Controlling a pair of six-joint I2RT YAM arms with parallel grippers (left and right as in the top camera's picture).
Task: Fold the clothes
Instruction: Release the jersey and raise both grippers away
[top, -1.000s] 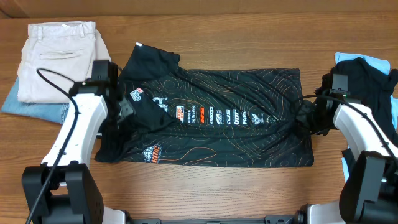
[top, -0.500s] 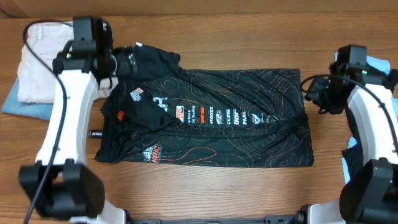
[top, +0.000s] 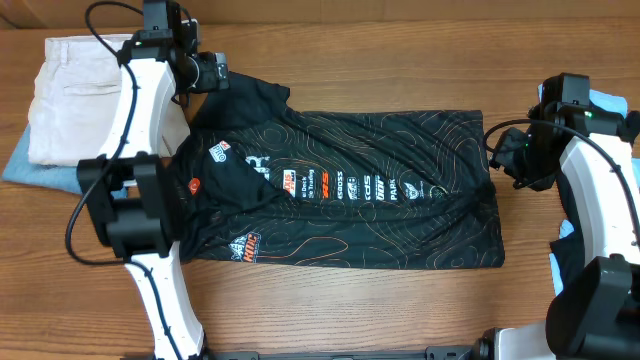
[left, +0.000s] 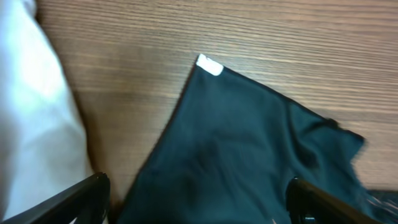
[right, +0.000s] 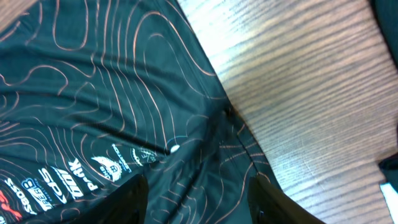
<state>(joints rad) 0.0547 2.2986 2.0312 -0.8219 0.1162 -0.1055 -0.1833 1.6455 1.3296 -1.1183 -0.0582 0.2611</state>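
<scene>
Left gripper (left: 199, 186): jaws spread wide, nothing between them, hovering over the far-left sleeve of the black shirt (top: 350, 190); no contact visible. Right gripper (right: 198, 186): part open and empty, above the shirt's right hem, where the fabric is puckered. The shirt lies spread logo-side up mid-surface (top: 400, 60), with beige trousers (top: 75, 95) just beside that sleeve. Versus 0.5 s ago: left arm swung farther toward the far edge; right arm and shirt unchanged.
</scene>
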